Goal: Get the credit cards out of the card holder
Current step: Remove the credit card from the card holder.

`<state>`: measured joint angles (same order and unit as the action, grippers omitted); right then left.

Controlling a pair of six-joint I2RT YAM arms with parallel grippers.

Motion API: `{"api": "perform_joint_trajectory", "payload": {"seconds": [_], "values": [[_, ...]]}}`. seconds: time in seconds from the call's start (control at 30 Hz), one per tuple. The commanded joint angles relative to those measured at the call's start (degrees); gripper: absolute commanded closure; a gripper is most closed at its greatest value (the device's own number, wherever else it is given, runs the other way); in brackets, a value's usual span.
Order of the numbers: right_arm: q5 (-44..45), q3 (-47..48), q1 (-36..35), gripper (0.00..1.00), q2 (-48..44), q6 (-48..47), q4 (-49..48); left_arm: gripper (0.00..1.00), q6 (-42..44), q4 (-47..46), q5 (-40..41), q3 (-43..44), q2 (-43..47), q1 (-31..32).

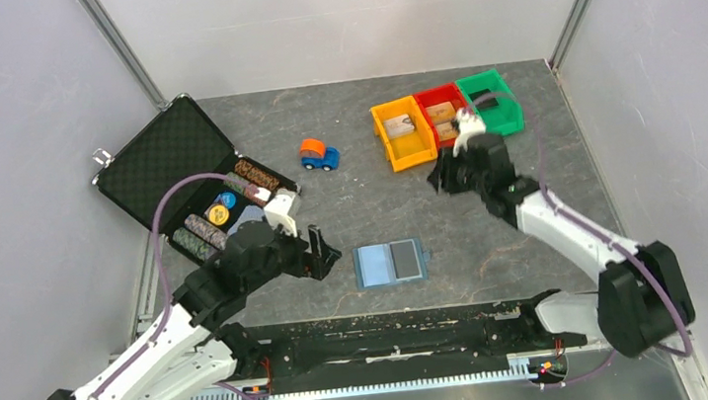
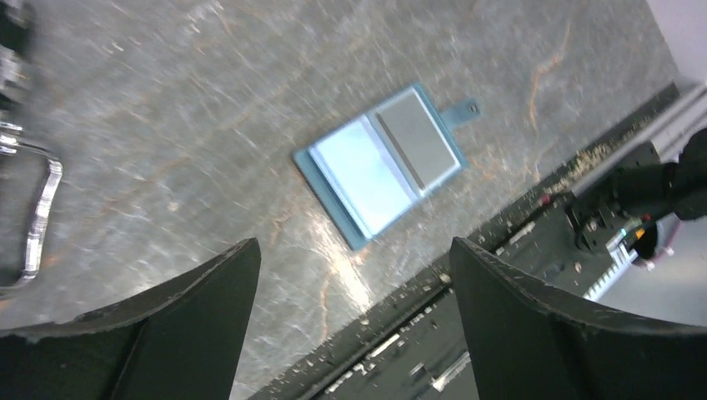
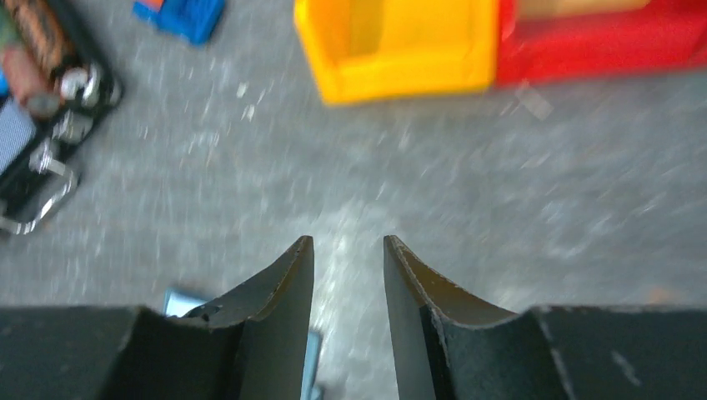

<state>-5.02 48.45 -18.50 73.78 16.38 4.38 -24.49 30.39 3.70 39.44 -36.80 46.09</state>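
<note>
The card holder lies open and flat on the table near the front edge, its tab to the right. A grey credit card sits in its right half; the left half looks light blue. In the left wrist view the card holder and the grey card lie ahead of the fingers. My left gripper is wide open and empty, just left of the holder. My right gripper is above the table near the bins, its jaws a little apart and empty. Blue edges of the holder show behind its fingers.
Yellow, red and green bins stand at the back right with small flat items inside. An open black case with poker chips lies at the left. A blue-and-orange toy car stands mid-back.
</note>
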Motion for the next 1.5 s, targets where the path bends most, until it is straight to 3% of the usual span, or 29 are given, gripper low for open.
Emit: {"api": "perform_joint_trajectory", "payload": {"seconds": [0.0,0.2,0.33,0.5,0.7,0.97,1.17,1.47], "values": [[-0.1,-12.7,-6.5,0.61,-8.0,7.0,-3.9,0.13,-7.0,-6.7,-10.2,-2.2,-7.2,0.1],[-0.3,-23.5,-18.3,0.6,-13.0,14.1,-9.1,0.29,-11.8,-21.2,-18.6,-6.4,-17.1,0.1],[2.7,-25.6,-24.3,0.58,-14.5,17.1,-10.4,0.38,-13.1,-30.0,-20.7,-7.8,-22.5,0.1],[4.7,-26.5,-27.2,0.57,-13.7,17.9,-12.4,0.58,-14.4,-39.3,-19.8,-9.3,-28.6,0.1],[6.5,-27.2,-27.5,0.55,-13.6,18.6,-12.9,0.74,-14.8,-43.9,-19.5,-10.2,-34.8,0.1],[6.0,-28.0,-28.6,0.55,-12.0,19.9,-14.2,0.77,-16.0,-48.5,-19.5,-12.6,-40.7,0.1],[9.7,-27.8,-28.7,0.55,-10.7,18.8,-11.4,0.78,-16.5,-49.2,-19.3,-14.0,-42.3,0.1],[8.2,-29.1,-28.7,0.54,-8.0,20.1,-12.7,0.77,-16.8,-49.5,-19.3,-15.4,-43.1,0.1]]}}
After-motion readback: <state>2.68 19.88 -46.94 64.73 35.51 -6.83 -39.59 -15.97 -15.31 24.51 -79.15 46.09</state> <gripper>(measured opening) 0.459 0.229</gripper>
